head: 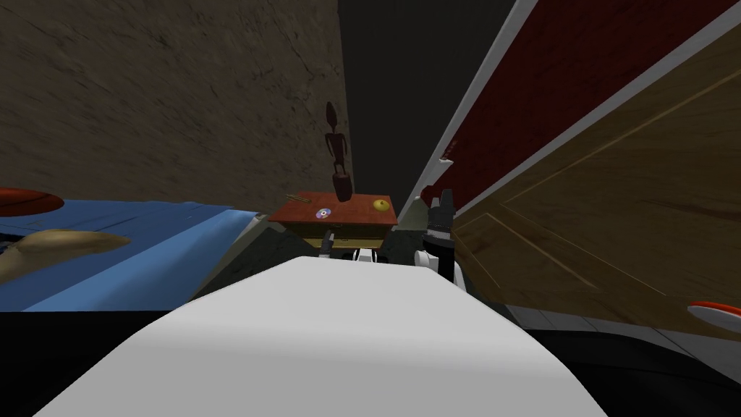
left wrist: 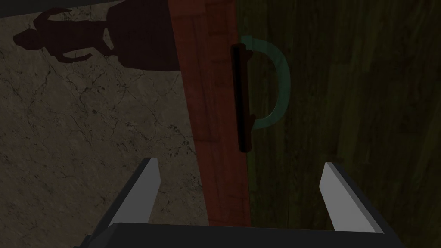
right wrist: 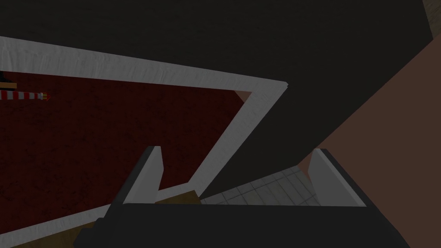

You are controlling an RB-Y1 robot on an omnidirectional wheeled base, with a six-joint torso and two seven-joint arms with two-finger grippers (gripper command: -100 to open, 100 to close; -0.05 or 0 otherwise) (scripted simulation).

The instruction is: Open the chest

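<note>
A stone wall (head: pixel 166 87) rises behind everything, and a blue bed (head: pixel 130 246) lies at nine o'clock of the chest (head: pixel 334 217). The chest stands at twelve o'clock, just past my arms, its red-brown lid (head: pixel 340 211) down over a paler front.

On the lid a dark statue (head: pixel 339 156) stands upright near the far edge. A yellow round thing (head: pixel 380 205) lies at four o'clock of it, a disc (head: pixel 323 213) at seven near the front edge, and a thin stick (head: pixel 297 197) at nine.

In the left wrist view the lid's edge meets the dim wood front (left wrist: pixel 344 107) along a dark strip (left wrist: pixel 243 99). A teal handle (left wrist: pixel 280 82) arcs out of the front just beside that strip.

The left jaws are apart, short of the handle and touching nothing, with the lid's seam lying between the fingers (left wrist: pixel 142 193). The right arm (head: pixel 441 232) is at three o'clock of the chest, and its jaws are also apart and hold nothing.
</note>
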